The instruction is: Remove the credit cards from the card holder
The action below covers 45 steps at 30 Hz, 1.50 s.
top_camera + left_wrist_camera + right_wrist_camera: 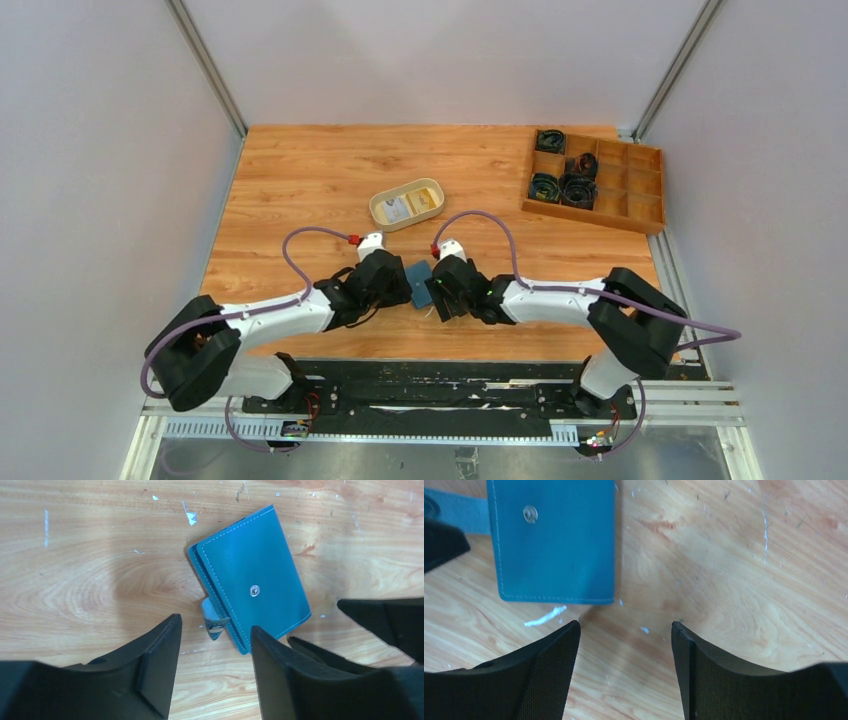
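You are working with a wooden table [300,180] whose varnished grain is showing scratches and white flecks in both wrist views. The card holder [418,272] is lying flat near the table's front edge, right between the two arms. The left gripper [396,284] is sitting just beside it on one side and the right gripper [441,290] on the other, so each is crowding the other's approach.

Behind them, a cream oval tray [376,208] is holding the credit cards [398,208], one whitish and one yellow. Well apart, at the far right corner, a wooden compartment box [640,215] is carrying coiled black cables [562,186].

The left wrist view is giving you what the top view cannot. The card holder [255,575] is folded shut, smooth blue with pale stitching and a metal snap [255,590]. Its tab [215,620] is hanging loose towards the left gripper [215,626], whose black fingers [160,655] are standing spread with the tab's end between them.

The right wrist view is showing the card holder [554,545] off to one side of the right gripper [625,625], not between its ribbed pads [549,675]. These too are standing apart over bare wood
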Motion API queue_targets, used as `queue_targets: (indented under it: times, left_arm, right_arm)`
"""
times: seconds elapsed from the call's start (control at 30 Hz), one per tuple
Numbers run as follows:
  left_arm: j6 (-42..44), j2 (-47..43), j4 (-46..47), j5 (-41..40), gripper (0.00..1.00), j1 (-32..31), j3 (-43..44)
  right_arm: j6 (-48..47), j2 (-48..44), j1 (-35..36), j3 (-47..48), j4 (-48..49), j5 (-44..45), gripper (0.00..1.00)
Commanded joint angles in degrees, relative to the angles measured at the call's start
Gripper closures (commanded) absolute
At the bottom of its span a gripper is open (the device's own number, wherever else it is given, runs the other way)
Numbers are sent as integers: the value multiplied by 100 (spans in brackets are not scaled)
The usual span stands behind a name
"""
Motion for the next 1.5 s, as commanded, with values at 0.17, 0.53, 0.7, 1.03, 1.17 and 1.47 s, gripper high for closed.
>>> queue_targets:
  times: [0.17, 0.53, 0.7, 1.03, 1.17, 1.47]
  left_arm:
    - [551, -689, -1223, -717, 19, 23, 509]
    - [1153, 53, -458, 70, 24, 1338, 561]
    - [1376, 906, -336, 313, 28, 1522, 1155]
    - [1101, 1404, -802, -473, 30, 1800, 1365]
    - [1082, 1537, -876, -442, 31, 1874, 1365]
    - [1010, 1882, -908, -344, 32, 1918, 1360]
  right_arm:
    - [-199, 794, 42, 685, -306, 578, 28]
    - [-507, 1315, -592, 1208, 41, 198, 28]
    - [-544, 1377, -738, 1217, 76, 26, 28]
    - [-524, 1445, -904, 1118, 542, -417, 28]
    - [-492, 1587, -1014, 1194, 646, -574, 28]
    - [-509, 1795, -1194, 1438, 734, -837, 28]
